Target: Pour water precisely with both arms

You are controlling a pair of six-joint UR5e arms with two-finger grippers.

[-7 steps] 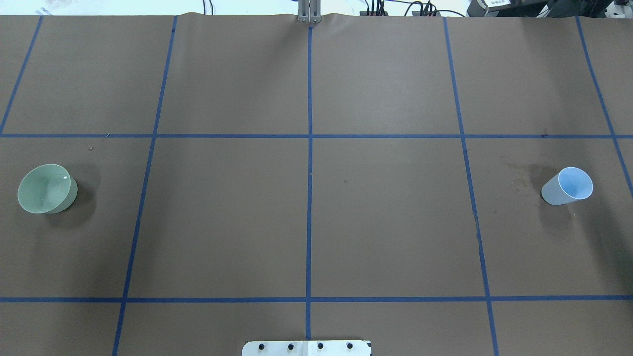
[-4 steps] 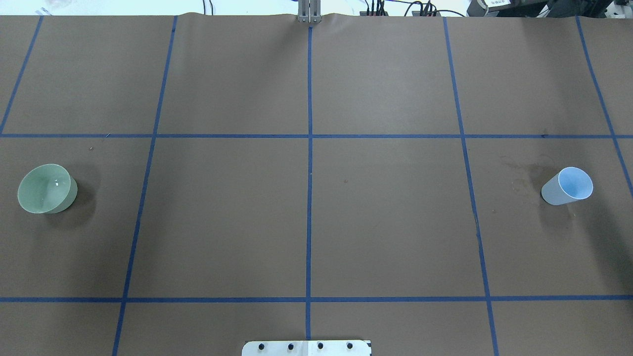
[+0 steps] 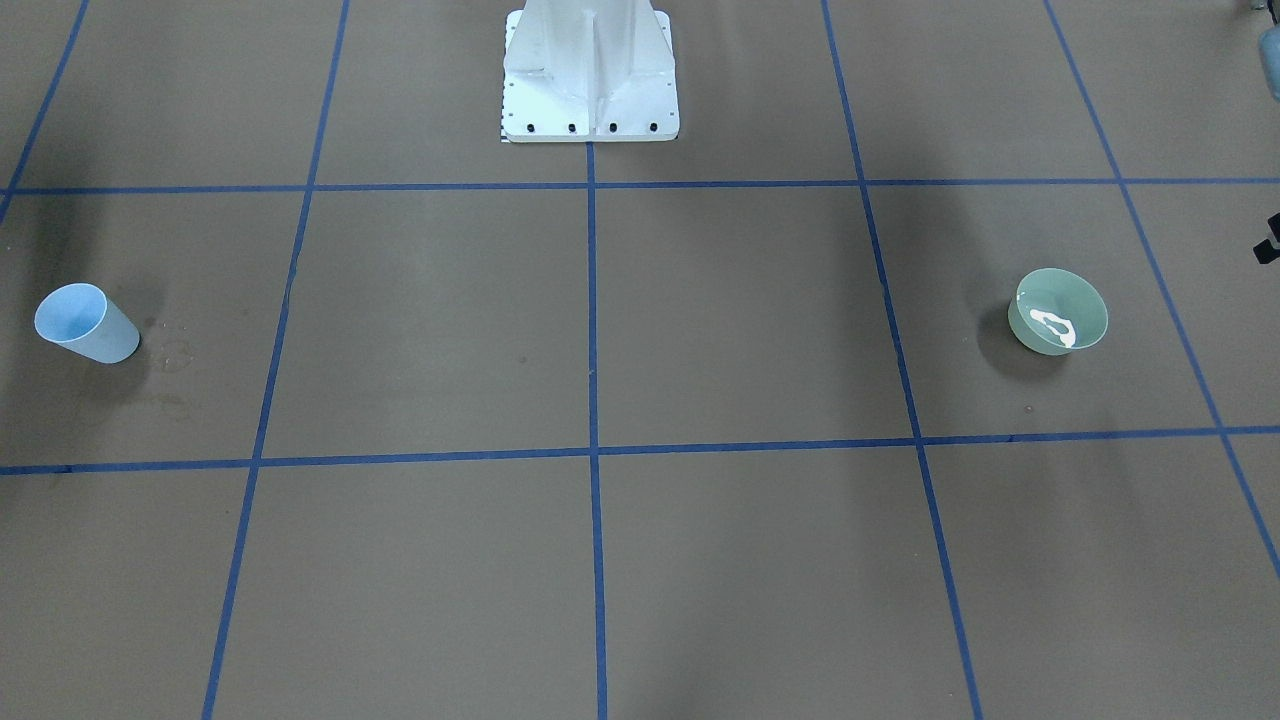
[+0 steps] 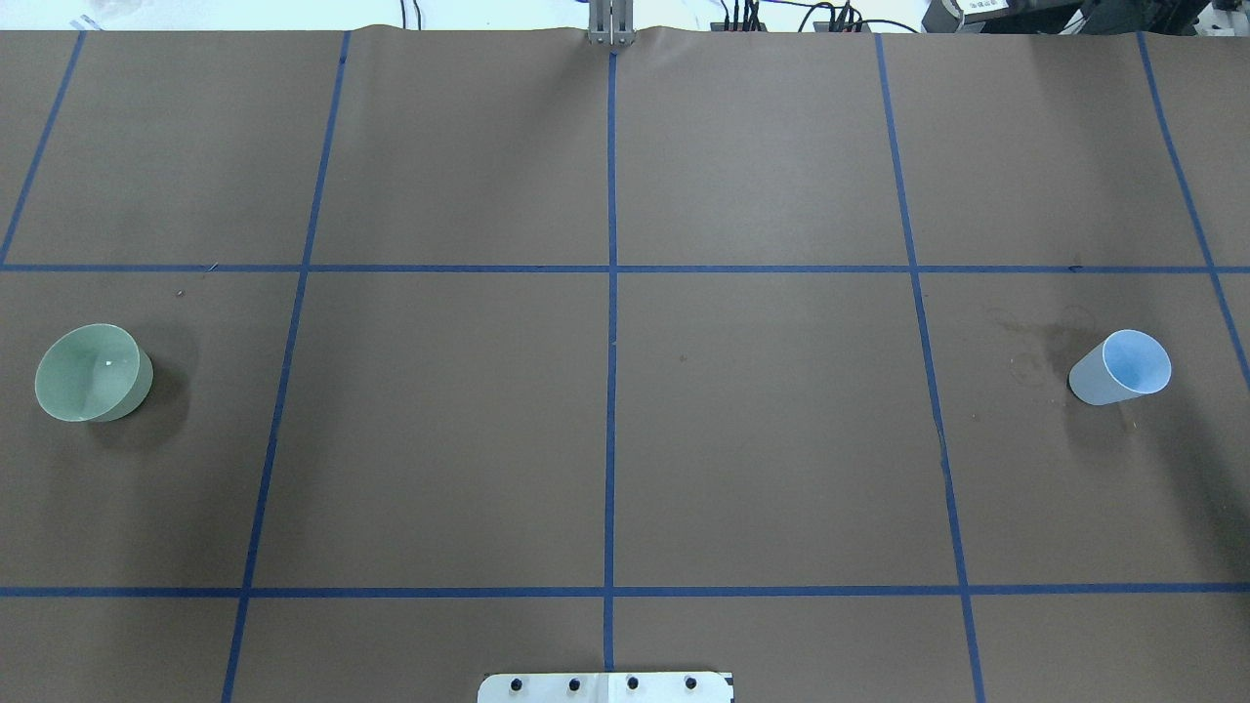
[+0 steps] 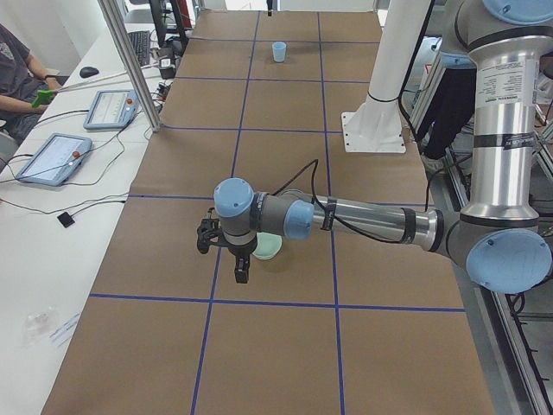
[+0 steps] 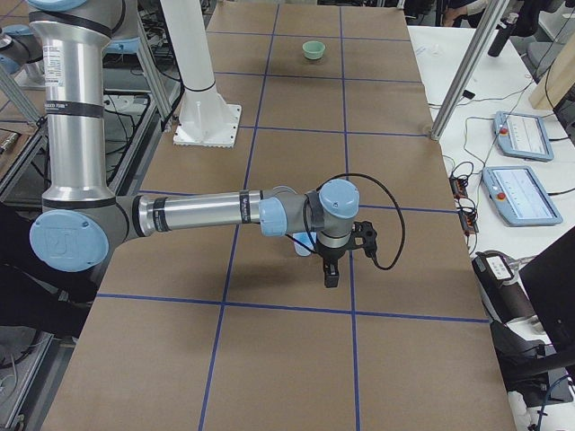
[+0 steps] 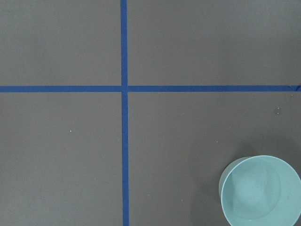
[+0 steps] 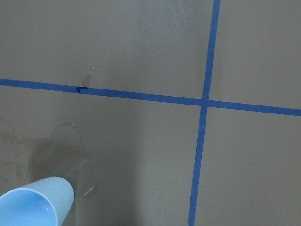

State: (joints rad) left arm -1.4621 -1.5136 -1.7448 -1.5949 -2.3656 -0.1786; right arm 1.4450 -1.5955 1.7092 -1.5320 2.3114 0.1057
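Observation:
A pale green bowl [image 4: 93,373] stands at the table's left; it also shows in the front view [image 3: 1060,312] and the left wrist view [image 7: 261,190]. The water [image 3: 1055,326] in it shows as a white glint. A light blue cup [image 4: 1121,368] stands upright at the right, also in the front view [image 3: 85,322] and right wrist view [image 8: 35,203]. My left gripper [image 5: 226,259] hangs just beside the bowl [image 5: 270,248]. My right gripper [image 6: 331,268] hangs beside the cup [image 6: 302,244]. Both are open.
The white pedestal [image 3: 590,70] stands at the robot's side of the table. Blue tape lines [image 4: 611,391] divide the brown mat. Faint dried water rings [image 4: 1025,351] lie beside the cup. Tablets [image 5: 52,157] and cables lie on the side bench.
The glint on the water in the green bowl has shifted and grown fainter. The bowl and the cup have not moved.

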